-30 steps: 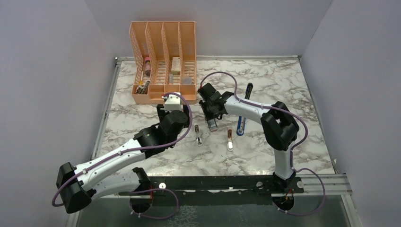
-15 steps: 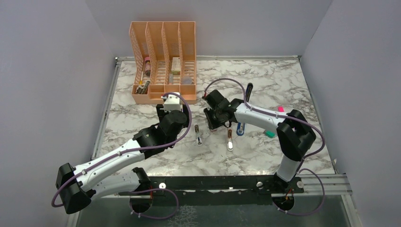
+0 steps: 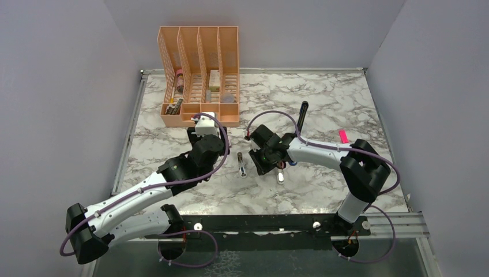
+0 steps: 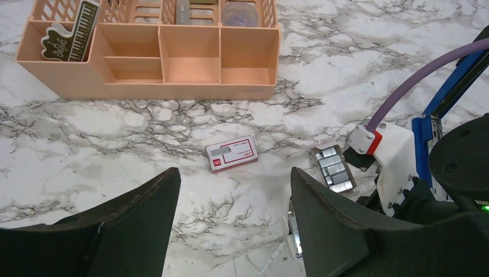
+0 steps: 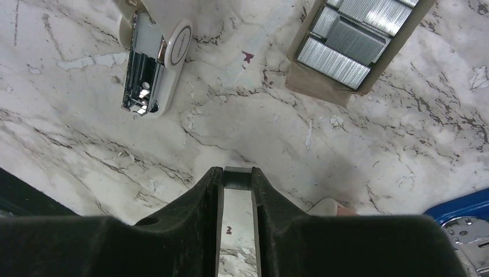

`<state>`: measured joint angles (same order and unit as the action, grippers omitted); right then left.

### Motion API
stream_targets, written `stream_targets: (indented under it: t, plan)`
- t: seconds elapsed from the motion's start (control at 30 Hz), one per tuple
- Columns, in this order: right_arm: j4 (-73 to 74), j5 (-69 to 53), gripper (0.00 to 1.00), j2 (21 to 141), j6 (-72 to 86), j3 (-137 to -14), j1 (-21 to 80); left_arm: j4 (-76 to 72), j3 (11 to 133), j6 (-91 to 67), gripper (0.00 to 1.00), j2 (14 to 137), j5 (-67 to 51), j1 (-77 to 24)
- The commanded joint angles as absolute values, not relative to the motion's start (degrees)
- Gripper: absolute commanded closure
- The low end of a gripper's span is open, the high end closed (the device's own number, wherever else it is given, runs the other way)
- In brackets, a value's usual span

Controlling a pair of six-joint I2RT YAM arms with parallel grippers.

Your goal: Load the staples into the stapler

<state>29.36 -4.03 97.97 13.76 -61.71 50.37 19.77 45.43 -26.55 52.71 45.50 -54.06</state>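
Observation:
The staples' red-and-white box (image 4: 232,154) lies shut on the marble between my left fingers' line of sight. Its inner tray of staples (image 4: 334,168) (image 5: 357,40) sits apart to the right. My right gripper (image 5: 237,175) (image 3: 263,164) is slightly open with a short grey strip of staples between its fingers, just above the table. The blue stapler (image 4: 425,128) (image 5: 463,212) lies beside it, mostly hidden by the right arm (image 3: 293,163). My left gripper (image 4: 233,173) hangs open and empty above the table, near the box.
An orange desk organizer (image 3: 199,75) (image 4: 150,63) stands at the back left. A small white stapler-like item (image 5: 151,69) (image 3: 242,165) and a second one (image 3: 280,173) lie near the right gripper. A pink highlighter (image 3: 343,136) lies at the right.
My right gripper has swung from the staple tray toward the near side, with the strip still between its fingers. The pink highlighter came into view behind the arm. The left arm shifted slightly left.

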Motion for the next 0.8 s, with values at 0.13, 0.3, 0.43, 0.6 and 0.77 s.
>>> stream_targets:
  t: [0.13,0.3,0.43,0.6,0.77]
  plan:
    - [27.4,-4.2,0.56,98.5,14.3,-61.7,51.2,20.1,45.9,-27.2,0.29,50.8,45.2,-53.8]
    - [26.3,-1.4,0.54,97.8,18.0,-61.6,51.1,20.4,46.1,-27.2,0.29,50.4,45.3,-53.8]
    - [26.6,2.8,0.54,98.7,21.0,-62.4,51.1,20.4,46.0,-27.3,0.29,50.4,45.3,-53.8]
    - [28.7,8.0,0.54,101.5,23.9,-63.8,51.5,20.4,46.0,-27.4,0.29,50.8,45.3,-53.8]
    - [28.5,8.5,0.53,102.4,24.5,-63.8,51.7,20.4,45.9,-27.6,0.29,51.0,45.3,-53.8]
